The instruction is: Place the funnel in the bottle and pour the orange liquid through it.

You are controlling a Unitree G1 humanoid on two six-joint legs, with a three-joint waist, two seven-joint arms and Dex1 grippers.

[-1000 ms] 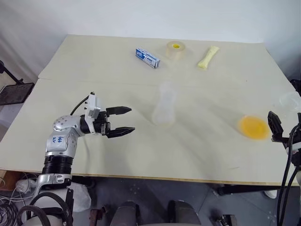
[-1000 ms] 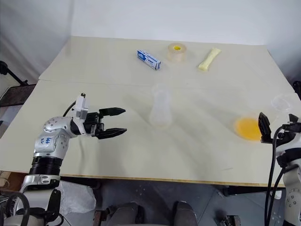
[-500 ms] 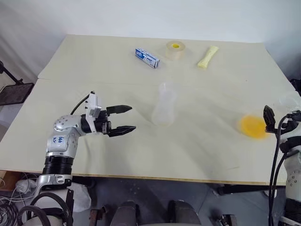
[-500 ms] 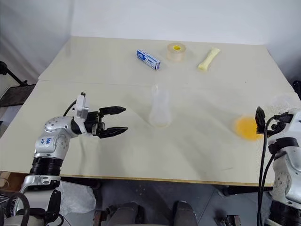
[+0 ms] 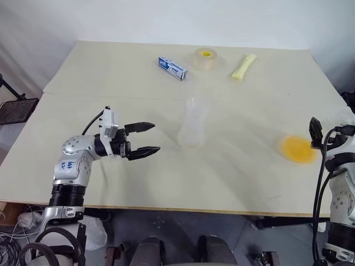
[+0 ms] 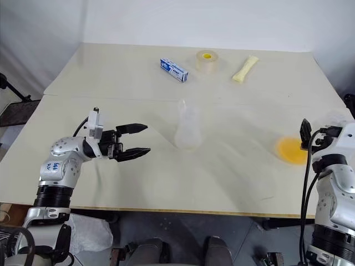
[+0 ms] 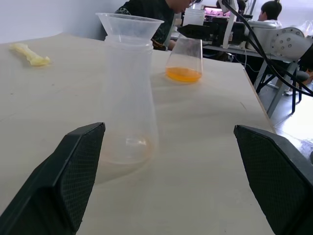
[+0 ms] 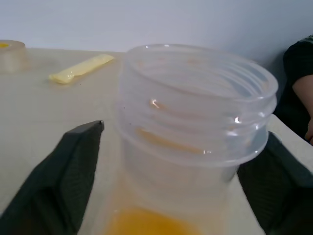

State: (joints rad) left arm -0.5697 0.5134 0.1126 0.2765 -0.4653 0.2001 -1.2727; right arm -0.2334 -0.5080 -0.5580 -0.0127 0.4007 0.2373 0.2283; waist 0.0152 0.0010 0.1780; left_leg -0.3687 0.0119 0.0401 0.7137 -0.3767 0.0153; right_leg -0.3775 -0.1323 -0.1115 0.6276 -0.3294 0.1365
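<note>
At centre frame, the funnel (image 7: 129, 23) is seated in the bottle (image 7: 128, 105), ready for pouring; at right, the cup (image 8: 195, 142) of orange liquid (image 5: 298, 149) is straddled by the right pincer (image 8: 171, 161), grip undeterminable; the left pincer (image 5: 145, 138) is spread.

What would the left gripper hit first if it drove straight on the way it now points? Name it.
Most likely the bottle, which stands with the funnel seated in its neck, in line between the open fingers of the left gripper. Bare table lies between them; the depth of that gap is unclear.
</note>
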